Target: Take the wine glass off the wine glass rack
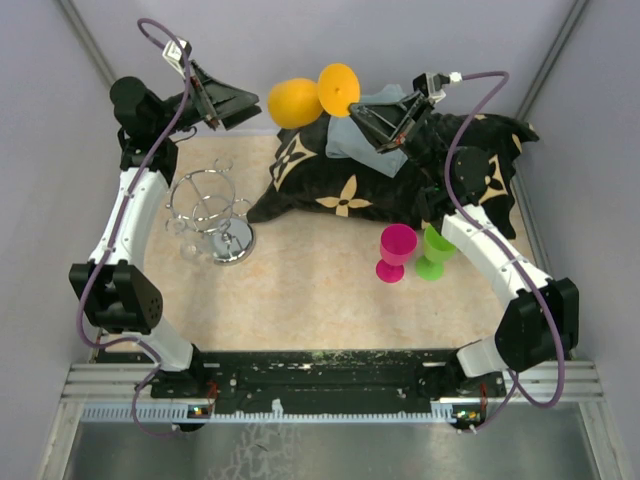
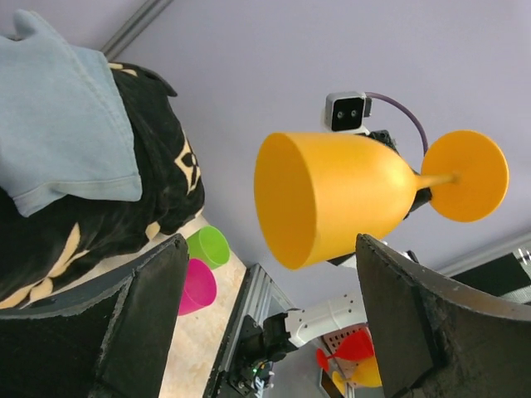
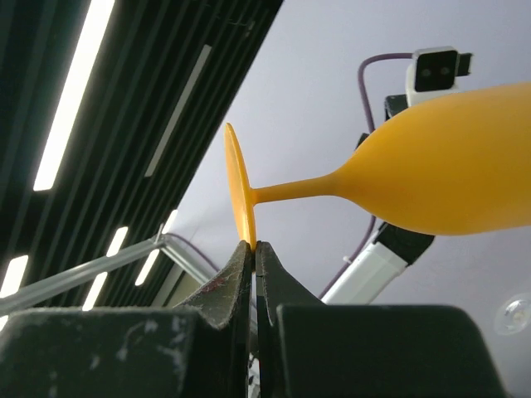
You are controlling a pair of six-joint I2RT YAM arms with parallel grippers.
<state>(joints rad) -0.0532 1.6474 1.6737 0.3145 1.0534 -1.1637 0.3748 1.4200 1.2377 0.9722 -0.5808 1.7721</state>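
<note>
An orange wine glass [image 1: 293, 102] hangs on its side in the air at the back, well away from the chrome wire rack [image 1: 208, 203], which stands at the left with nothing on it. My right gripper [image 1: 360, 108] is shut on the rim of the glass's foot [image 3: 242, 199], as the right wrist view [image 3: 254, 246] shows. My left gripper [image 1: 255, 106] is open. In the left wrist view [image 2: 270, 249] the glass's bowl [image 2: 332, 195] lies just beyond its fingers [image 2: 158, 290], mouth toward the left arm, apparently not touching.
A black patterned cloth [image 1: 400, 175] with a light blue cloth [image 1: 345, 135] on it lies at the back right, under the right gripper. A pink glass [image 1: 396, 250] and a green glass [image 1: 435, 250] stand upright at the right. The rack's round base [image 1: 232, 240] is near the left arm.
</note>
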